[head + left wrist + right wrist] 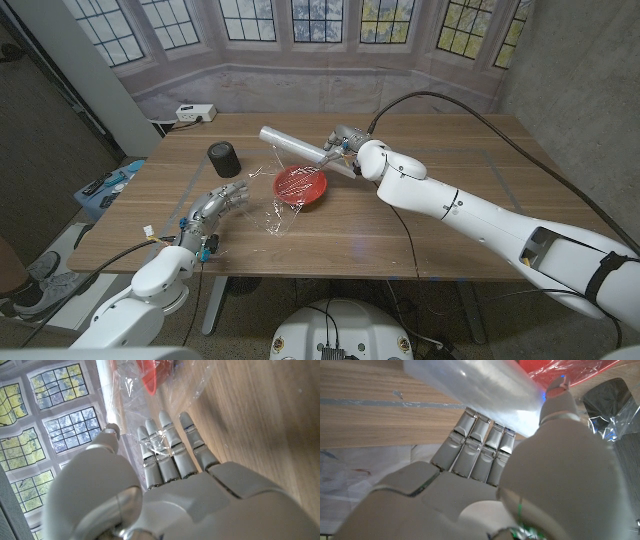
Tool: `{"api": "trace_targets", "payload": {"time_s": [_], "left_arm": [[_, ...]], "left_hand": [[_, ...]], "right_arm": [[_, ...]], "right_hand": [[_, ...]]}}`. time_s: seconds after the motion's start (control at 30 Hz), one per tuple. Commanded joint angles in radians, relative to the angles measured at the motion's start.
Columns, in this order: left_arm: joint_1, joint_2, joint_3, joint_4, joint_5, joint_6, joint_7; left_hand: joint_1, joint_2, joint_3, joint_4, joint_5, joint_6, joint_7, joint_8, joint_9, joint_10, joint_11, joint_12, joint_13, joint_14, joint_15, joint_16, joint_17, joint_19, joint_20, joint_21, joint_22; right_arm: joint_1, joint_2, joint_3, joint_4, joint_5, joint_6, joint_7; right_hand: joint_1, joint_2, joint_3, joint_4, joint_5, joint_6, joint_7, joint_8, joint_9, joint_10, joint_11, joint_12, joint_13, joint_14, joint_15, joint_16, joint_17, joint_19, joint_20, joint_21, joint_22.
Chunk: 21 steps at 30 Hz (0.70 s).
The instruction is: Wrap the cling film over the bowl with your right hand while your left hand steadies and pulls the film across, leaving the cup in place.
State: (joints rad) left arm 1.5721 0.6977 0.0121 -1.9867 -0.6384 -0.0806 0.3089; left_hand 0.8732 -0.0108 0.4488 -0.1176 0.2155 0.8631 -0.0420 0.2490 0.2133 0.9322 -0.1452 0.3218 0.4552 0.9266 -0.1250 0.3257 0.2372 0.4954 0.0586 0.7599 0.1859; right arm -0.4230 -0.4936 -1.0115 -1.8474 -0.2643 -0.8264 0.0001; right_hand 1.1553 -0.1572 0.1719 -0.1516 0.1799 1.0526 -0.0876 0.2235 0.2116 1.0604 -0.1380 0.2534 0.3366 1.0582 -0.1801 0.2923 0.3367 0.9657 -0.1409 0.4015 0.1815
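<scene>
A red bowl [300,185] sits mid-table under a clear sheet of cling film [276,212] that runs from the roll [292,146] down toward the front edge. My right hand [347,150] grips the roll's right end just behind the bowl; in the right wrist view the roll [475,382] lies across the fingers [470,445], with the bowl [570,370] beyond it. My left hand [215,207] is left of the film, fingers bent and mostly closed. In the left wrist view a crinkle of film [161,440] lies over the fingertips [167,427]. The black cup [225,160] stands upright behind my left hand.
The wooden table [470,215] has bare surface to the right and front of the bowl. A white power strip [195,113] lies on the table's back left corner. A blue box with clutter [105,190] and a person's shoe [35,275] are off the table's left side.
</scene>
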Motion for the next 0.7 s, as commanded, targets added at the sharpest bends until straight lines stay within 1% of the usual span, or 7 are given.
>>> {"api": "trace_targets", "payload": {"time_s": [0.03, 0.1, 0.13, 0.23, 0.43, 0.47, 0.7], "left_arm": [[-0.003, 0.012, -0.002, -0.029, 0.004, 0.069, 0.058], [-0.007, 0.019, 0.000, -0.033, 0.007, 0.083, 0.061], [-0.009, 0.022, 0.001, -0.034, 0.007, 0.089, 0.060], [-0.017, 0.026, 0.005, -0.035, 0.008, 0.097, 0.059], [-0.028, 0.037, 0.010, -0.039, 0.008, 0.118, 0.059], [-0.029, 0.038, 0.010, -0.039, 0.007, 0.119, 0.057], [-0.030, 0.044, 0.012, -0.043, 0.000, 0.130, 0.053]], "left_hand": [[0.184, 0.174, 0.016, -0.018, -0.010, 0.050, -0.008, 0.015, 0.002, 0.071, -0.032, 0.043, 0.025, 0.067, -0.025, 0.027, 0.007, 0.023, -0.009, 0.017, 0.003], [0.186, 0.175, 0.016, -0.020, -0.013, 0.061, -0.002, 0.017, 0.002, 0.083, -0.037, 0.055, 0.033, 0.083, -0.032, 0.034, 0.011, 0.027, -0.015, 0.021, 0.003], [0.189, 0.175, 0.017, -0.023, -0.014, 0.064, -0.002, 0.017, 0.002, 0.085, -0.045, 0.057, 0.035, 0.086, -0.034, 0.035, 0.011, 0.028, -0.016, 0.021, 0.003], [0.200, 0.173, 0.018, -0.032, -0.018, 0.073, 0.001, 0.019, 0.003, 0.095, -0.045, 0.069, 0.044, 0.099, -0.048, 0.042, 0.017, 0.032, -0.025, 0.025, 0.003], [0.205, 0.169, 0.019, -0.037, -0.026, 0.099, 0.008, 0.025, 0.004, 0.107, -0.047, 0.085, 0.059, 0.120, -0.062, 0.048, 0.019, 0.034, -0.031, 0.031, 0.004], [0.206, 0.167, 0.020, -0.039, -0.028, 0.108, 0.017, 0.028, 0.004, 0.106, -0.047, 0.087, 0.062, 0.122, -0.063, 0.047, 0.018, 0.035, -0.032, 0.032, 0.004], [0.206, 0.168, 0.020, -0.037, -0.032, 0.099, 0.008, 0.021, 0.004, 0.103, -0.054, 0.092, 0.073, 0.120, -0.064, 0.046, 0.022, 0.034, -0.032, 0.035, 0.004]], "right_arm": [[0.024, 0.006, -0.010, 0.053, 0.003, -0.001, 0.005], [0.025, 0.001, -0.010, 0.054, 0.004, 0.005, 0.007], [0.025, -0.002, -0.010, 0.054, 0.003, 0.008, 0.007], [0.022, -0.004, -0.008, 0.051, 0.002, -0.001, 0.005], [0.017, -0.011, -0.004, 0.046, 0.005, -0.012, 0.002], [0.016, -0.011, -0.004, 0.045, 0.005, -0.016, 0.002], [0.016, -0.015, -0.004, 0.050, 0.010, -0.024, 0.004]], "right_hand": [[0.218, 0.226, -0.005, -0.001, 0.006, 0.038, -0.032, 0.003, 0.003, 0.002, 0.002, -0.002, 0.006, 0.008, -0.062, 0.001, 0.005, 0.003, -0.035, 0.005, 0.002], [0.218, 0.226, -0.005, -0.001, 0.006, 0.039, -0.032, 0.003, 0.003, 0.003, 0.002, -0.002, 0.006, 0.008, -0.062, 0.001, 0.005, 0.003, -0.035, 0.005, 0.002], [0.218, 0.226, -0.005, -0.001, 0.006, 0.038, -0.032, 0.002, 0.003, 0.002, 0.002, -0.002, 0.006, 0.008, -0.062, 0.001, 0.005, 0.003, -0.035, 0.005, 0.002], [0.218, 0.227, -0.005, -0.001, 0.006, 0.038, -0.032, 0.002, 0.003, 0.002, 0.002, -0.003, 0.006, 0.007, -0.062, 0.001, 0.006, 0.002, -0.035, 0.005, 0.002], [0.218, 0.227, -0.006, -0.001, 0.005, 0.035, -0.032, 0.001, 0.003, 0.001, 0.003, -0.004, 0.006, 0.006, -0.062, 0.000, 0.006, 0.003, -0.034, 0.006, 0.002], [0.218, 0.227, -0.006, -0.001, 0.005, 0.036, -0.032, 0.001, 0.003, 0.001, 0.003, -0.004, 0.006, 0.006, -0.062, 0.000, 0.006, 0.003, -0.034, 0.006, 0.002], [0.218, 0.228, -0.006, 0.000, 0.004, 0.037, -0.031, 0.001, 0.003, 0.003, 0.004, -0.004, 0.006, 0.006, -0.062, -0.001, 0.007, 0.001, -0.033, 0.006, 0.003]]}}
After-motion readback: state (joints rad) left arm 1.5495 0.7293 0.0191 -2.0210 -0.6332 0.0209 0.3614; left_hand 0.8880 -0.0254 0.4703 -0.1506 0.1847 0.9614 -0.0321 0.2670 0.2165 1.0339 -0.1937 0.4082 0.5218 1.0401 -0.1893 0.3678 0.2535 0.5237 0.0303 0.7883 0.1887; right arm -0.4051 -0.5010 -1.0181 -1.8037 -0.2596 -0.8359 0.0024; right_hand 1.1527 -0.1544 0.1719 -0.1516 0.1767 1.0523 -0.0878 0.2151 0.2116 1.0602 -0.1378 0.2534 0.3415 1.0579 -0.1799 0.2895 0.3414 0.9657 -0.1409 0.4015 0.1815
